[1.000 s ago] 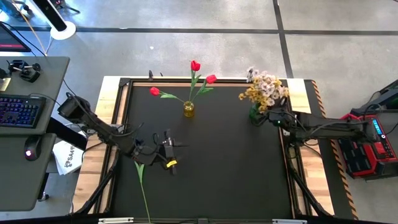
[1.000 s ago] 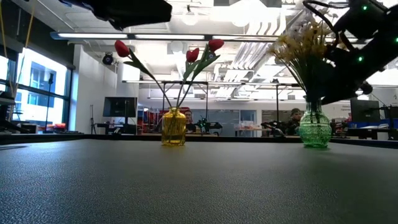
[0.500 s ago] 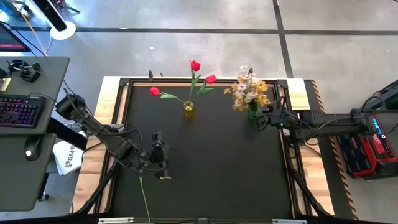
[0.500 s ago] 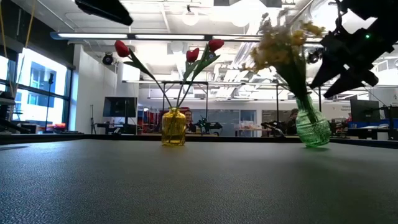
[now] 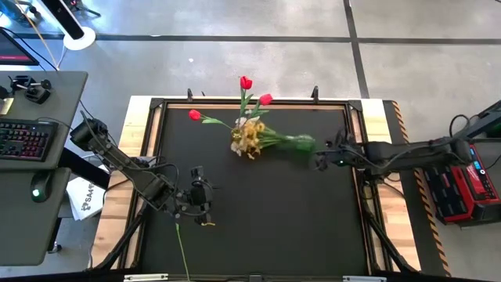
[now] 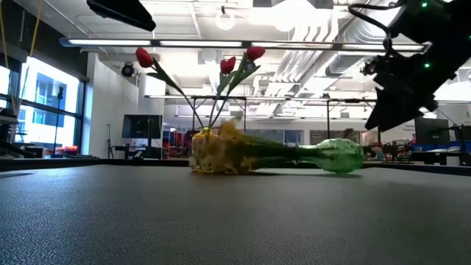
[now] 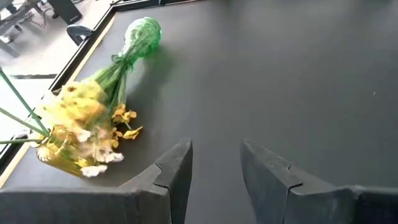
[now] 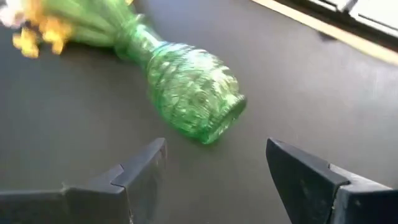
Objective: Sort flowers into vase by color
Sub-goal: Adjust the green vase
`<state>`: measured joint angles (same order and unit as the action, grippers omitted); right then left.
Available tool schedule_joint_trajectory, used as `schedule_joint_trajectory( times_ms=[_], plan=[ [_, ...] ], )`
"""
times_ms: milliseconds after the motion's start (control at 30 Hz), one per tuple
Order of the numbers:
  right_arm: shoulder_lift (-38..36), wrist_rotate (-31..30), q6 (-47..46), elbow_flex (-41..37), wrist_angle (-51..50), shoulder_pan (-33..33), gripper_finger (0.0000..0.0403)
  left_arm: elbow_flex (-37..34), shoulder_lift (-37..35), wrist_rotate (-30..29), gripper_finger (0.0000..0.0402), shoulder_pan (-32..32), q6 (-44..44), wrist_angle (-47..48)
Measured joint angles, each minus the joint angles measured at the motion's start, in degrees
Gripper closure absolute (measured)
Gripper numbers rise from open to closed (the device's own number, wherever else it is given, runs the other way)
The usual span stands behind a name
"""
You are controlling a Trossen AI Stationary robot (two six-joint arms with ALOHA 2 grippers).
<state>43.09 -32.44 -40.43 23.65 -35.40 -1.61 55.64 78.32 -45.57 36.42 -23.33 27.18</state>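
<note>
The green glass vase (image 5: 301, 143) lies on its side on the black mat, its base toward my right gripper (image 5: 319, 162). Its yellow and white blossom sprays (image 5: 249, 139) are spilled against the yellow vase (image 6: 204, 151), which stands upright with three red tulips (image 5: 246, 82). In the right wrist view the open right gripper (image 8: 216, 148) stands just short of the green vase's base (image 8: 217, 118), touching nothing. My left gripper (image 7: 216, 149) is open and empty over the mat's near left (image 5: 205, 197), facing the fallen vase (image 7: 142, 34).
A single thin green stem (image 5: 182, 249) runs from below the left arm to the table's near edge. The mat's wooden border (image 5: 149, 117) frames the work area. A desk with a keyboard (image 5: 23, 141) stands off the left side. Bare mat fills the centre and near right.
The green vase has tipped over toward the table's left and now lies on its side, its blossoms fallen against the yellow vase. My right gripper, which was at the vase, has shifted slightly toward the near edge. My left gripper drew a little toward the near left, then held still.
</note>
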Motion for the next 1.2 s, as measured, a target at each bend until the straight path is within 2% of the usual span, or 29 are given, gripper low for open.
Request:
schedule_joint_trajectory(
  times_ms=[200, 300, 433, 567, 667, 767, 967, 1067, 1200],
  plan=[
    [6.77, 2.04, 10.58, 5.31, 1.17, 0.0, 0.0144, 0.0, 0.0, 0.0, 0.028, -0.02, -0.04, -0.06],
    [11.76, 4.62, 20.29, 8.34, 5.89, -0.05, 0.0144, 0.0, 0.0, 0.01, 0.028, -0.02, -0.05, -0.4],
    [22.36, 6.93, 34.97, 13.52, 12.01, -1.65, 0.0144, 0.0, 0.0, 0.01, 0.028, -0.02, -0.5, -0.47],
    [34.56, 7.56, 42.63, 20.86, 11.22, -5.77, 0.0144, 0.0, 0.0, 0.01, 0.028, -0.02, -0.57, -0.46],
    [43.2, 11.01, 45.54, 26.97, 9.03, -9.5, 0.0144, 0.0, 0.0, 0.01, 0.028, -0.02, -0.57, -0.46],
    [50.9, 11.74, 46.83, 33.19, 5.09, -12.38, 0.0144, 0.0, 0.0, 0.01, 0.028, -0.02, -0.57, -0.47],
    [60.64, 15.88, 46.97, 41.76, -2.61, -15.27, 0.0149, 0.0, 0.0, 0.01, 0.028, -0.02, -0.61, -0.48],
    [61.81, 16.49, 47.35, 42.08, -2.8, -15.79, 0.0175, 0.0, 0.0, 0.01, 0.028, -0.02, -0.63, -0.52],
    [61.42, 17.13, 46.53, 40.49, -2.46, -16.4, 0.0241, 0.0, 0.0, 0.01, 0.028, -0.02, -0.63, -0.71]
  ],
)
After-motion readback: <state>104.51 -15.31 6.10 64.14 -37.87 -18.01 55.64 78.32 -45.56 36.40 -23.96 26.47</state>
